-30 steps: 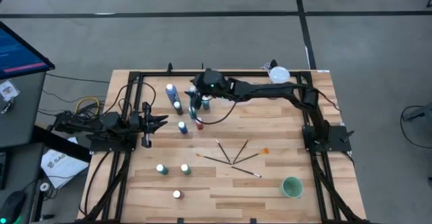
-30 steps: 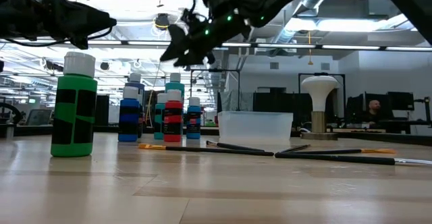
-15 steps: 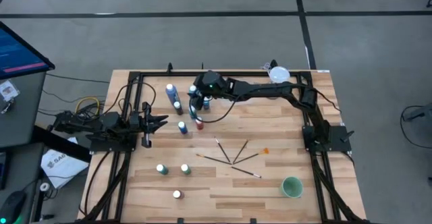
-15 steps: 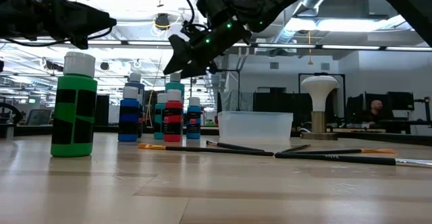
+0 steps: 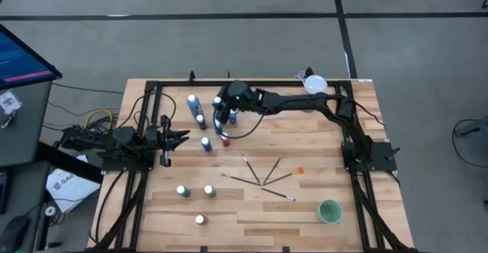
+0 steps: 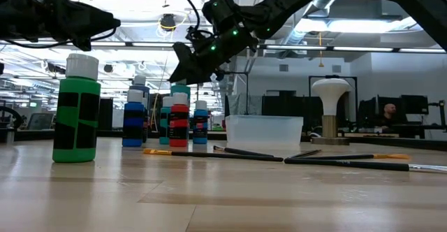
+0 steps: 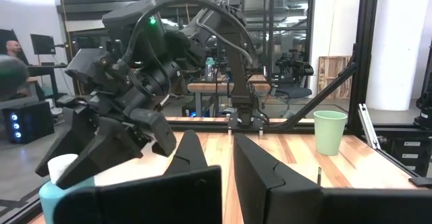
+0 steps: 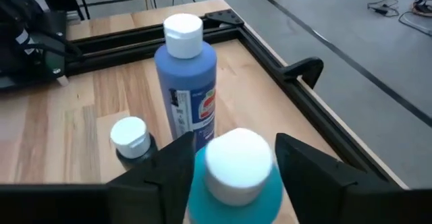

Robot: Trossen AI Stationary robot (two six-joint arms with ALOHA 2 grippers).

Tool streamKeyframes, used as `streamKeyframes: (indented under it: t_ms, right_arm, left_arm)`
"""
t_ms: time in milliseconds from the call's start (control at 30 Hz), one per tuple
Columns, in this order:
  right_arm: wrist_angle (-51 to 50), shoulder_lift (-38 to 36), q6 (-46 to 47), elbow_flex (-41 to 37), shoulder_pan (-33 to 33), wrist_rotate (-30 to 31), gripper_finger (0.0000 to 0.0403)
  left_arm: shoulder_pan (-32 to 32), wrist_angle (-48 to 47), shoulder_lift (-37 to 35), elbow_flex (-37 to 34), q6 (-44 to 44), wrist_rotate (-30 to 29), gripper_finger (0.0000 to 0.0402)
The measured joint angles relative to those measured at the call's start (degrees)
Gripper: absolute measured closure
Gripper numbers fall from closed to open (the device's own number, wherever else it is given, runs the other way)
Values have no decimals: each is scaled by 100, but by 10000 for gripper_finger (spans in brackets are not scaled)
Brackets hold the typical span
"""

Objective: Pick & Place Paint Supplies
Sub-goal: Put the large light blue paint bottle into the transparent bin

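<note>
Small white-capped paint bottles stand upright in a cluster [image 5: 217,123] at the far left of the table. Among them are a tall blue bottle [image 8: 187,92] and a teal bottle, whose white cap [image 8: 237,160] lies between the open fingers of my right gripper [image 5: 222,110]. The fingers stand on either side of the cap; I cannot tell whether they touch it. Three more bottles [image 5: 200,196] stand near the left front. Thin brushes [image 5: 263,178] lie flat in a fan mid-table. My left gripper [image 5: 180,136] waits open at the left edge.
A green cup [image 5: 329,211] stands at the near right corner. A white-topped stand [image 5: 315,84] is at the far right edge. A short dark bottle [image 8: 131,140] stands close beside the teal one. The black frame rails [image 5: 252,83] border the table.
My right gripper has come down a little toward the cluster of bottles, drifting slightly toward the table's left edge. The bottles and brushes have kept still.
</note>
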Motion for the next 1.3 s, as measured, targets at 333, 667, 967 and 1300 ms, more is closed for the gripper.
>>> streamKeyframes:
  t_ms: [333,667,967,1300]
  right_arm:
    - [-231,-4,44,7,-25,-46,292]
    - [-551,-44,91,329,-151,-136,292]
    - [-1279,-50,21,1474,-419,-280,292]
    - [-2248,-1542,-518,2149,-1044,-445,292]
  left_arm:
    - [2,0,0,2,0,0,401]
    - [1,0,0,2,0,-1,401]
    - [2,0,0,2,0,-2,401]
    - [0,12,31,0,0,-2,401]
